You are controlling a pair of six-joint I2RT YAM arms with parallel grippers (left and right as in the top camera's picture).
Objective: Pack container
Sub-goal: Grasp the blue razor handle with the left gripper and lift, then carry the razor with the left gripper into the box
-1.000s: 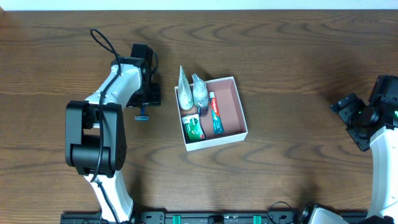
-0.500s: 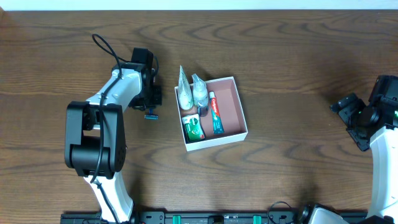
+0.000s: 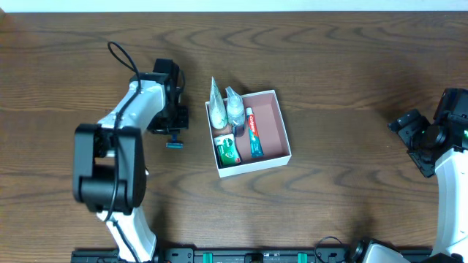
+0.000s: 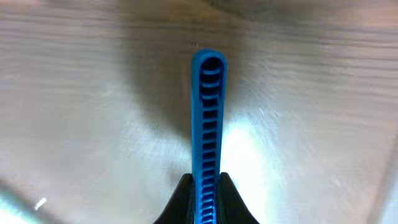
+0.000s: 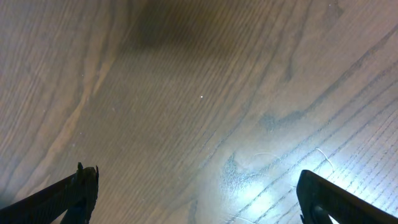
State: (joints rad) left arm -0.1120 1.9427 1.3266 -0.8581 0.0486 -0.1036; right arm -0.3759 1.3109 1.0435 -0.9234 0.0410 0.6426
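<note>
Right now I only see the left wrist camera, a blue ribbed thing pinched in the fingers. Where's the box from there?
Observer: The container lies on the table to the right of the left gripper, which is shut on the blue ribbed piece. Box and gripper are apart.
Operator: Any room in it?
Observer: The toothpaste tube, a green packet and two clear pouches fill its left half; the right half shows bare lining.
Operator: And the other arm?
Observer: The right gripper hangs open far off to the right, holding nothing.
</note>
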